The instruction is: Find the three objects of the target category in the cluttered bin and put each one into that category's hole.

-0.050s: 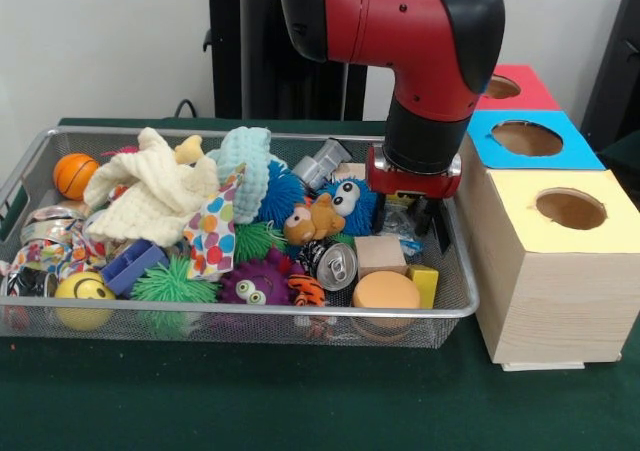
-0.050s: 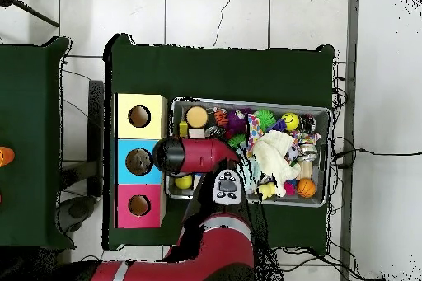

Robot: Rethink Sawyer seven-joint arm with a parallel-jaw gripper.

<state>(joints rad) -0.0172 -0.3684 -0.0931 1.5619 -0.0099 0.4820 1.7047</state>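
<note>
Wire-mesh bin (image 1: 455,311) — spiky balls, soft cloth (image 1: 150,196), round wooden block (image 1: 386,292).

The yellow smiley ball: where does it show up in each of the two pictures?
Front view: the yellow smiley ball lies in the bin's near left corner, against the wire wall.
Overhead view: the same ball sits near the bin's upper right corner.
Shared landmark: the yellow box with a round hole stands at the end of the bin opposite the ball in both views.
</note>
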